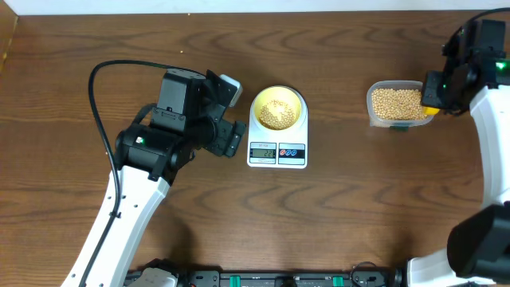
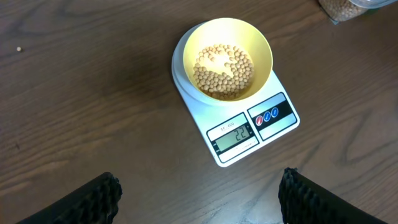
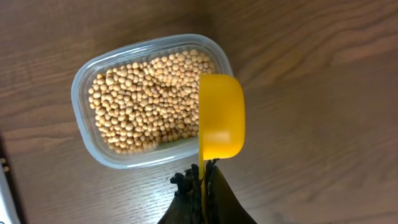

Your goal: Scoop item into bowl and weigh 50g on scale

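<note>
- Two lots of beans (image 2: 224,68): a thin layer in the bowl (image 2: 184,50), which sits on the scale (image 2: 202,115), and the rest filling the clear tub (image 3: 84,81).
- right gripper (image 3: 200,182) pinches the yellow scoop (image 3: 221,118) by its handle, and the cup hangs over the tub's rim.
- left gripper (image 2: 199,205) is spread wide and empty, near the scale's left edge, not touching.
- plenty of bare table (image 1: 339,112) between scale and tub.
</note>
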Available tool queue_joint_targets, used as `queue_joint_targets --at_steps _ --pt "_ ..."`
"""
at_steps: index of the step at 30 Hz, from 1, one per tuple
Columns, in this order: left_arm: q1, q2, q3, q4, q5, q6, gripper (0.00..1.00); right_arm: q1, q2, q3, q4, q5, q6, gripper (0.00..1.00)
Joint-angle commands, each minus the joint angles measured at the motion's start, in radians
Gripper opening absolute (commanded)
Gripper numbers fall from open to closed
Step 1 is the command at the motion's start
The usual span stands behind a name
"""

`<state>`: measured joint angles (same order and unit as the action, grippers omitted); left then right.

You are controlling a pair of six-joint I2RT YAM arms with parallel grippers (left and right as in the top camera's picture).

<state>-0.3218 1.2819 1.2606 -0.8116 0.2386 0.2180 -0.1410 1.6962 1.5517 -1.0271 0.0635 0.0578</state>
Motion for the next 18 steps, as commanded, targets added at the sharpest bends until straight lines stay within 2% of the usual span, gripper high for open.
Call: queue_joint_targets --at_steps 1,15,18 --pt "0.004 0.003 0.0 -0.003 0.012 0.013 0.83 0.024 0.04 -0.002 0.012 0.005 -0.031 0.01" --pt "0.004 0.003 0.0 -0.003 0.012 0.013 0.83 0.027 0.057 -0.003 0.023 -0.001 -0.08 0.01" --pt "0.004 0.003 0.0 -0.003 0.012 0.013 0.83 0.028 0.058 -0.013 0.024 -0.06 -0.126 0.01"
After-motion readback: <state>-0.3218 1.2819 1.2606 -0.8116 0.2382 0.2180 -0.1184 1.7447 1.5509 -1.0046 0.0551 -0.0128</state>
